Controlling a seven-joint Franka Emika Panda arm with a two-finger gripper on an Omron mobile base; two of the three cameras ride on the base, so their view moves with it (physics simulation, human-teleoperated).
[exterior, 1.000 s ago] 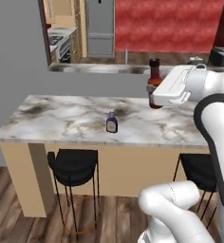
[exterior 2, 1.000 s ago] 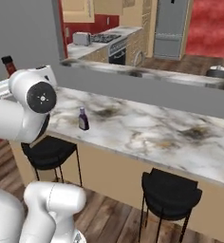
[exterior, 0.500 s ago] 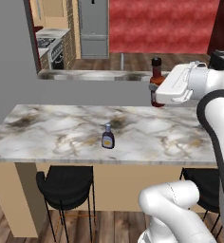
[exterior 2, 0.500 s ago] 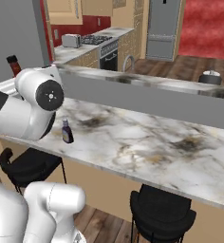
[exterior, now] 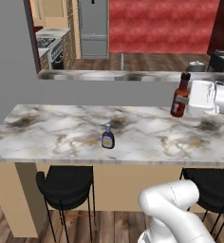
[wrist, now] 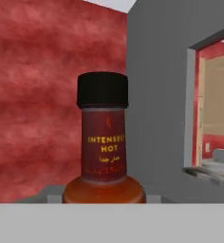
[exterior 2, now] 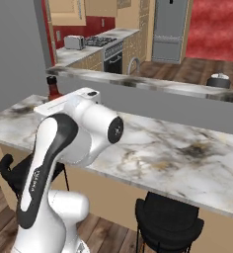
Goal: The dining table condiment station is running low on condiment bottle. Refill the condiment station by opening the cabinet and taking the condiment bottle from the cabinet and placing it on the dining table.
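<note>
The hot-sauce bottle [exterior: 180, 97] is carried upright above the marble dining table [exterior: 61, 137], near its far right edge. The gripper [exterior: 189, 100] is apparently clamped on it. It should be lowered straight, clear of the 1 squat bottle [exterior: 107, 137].

Left base view: I see the dining table [exterior: 61, 137] running across mid-frame, its marble top mostly bare. One obstacle on it: a squat dark bottle [exterior: 107, 136] left of centre, standing alone, well apart from anything else. Open marble to its left and a wide open stretch to its right. At right of frame, the condiment bottle [exterior: 180, 96] sits upright in the gripper [exterior: 187, 99] above the top, bare surface beneath it. A grey raised wall [exterior: 99, 93] backs the table along its far edge and blocks passage beyond. Black stools [exterior: 65, 182] sit below the overhang, clear of the top.
</note>
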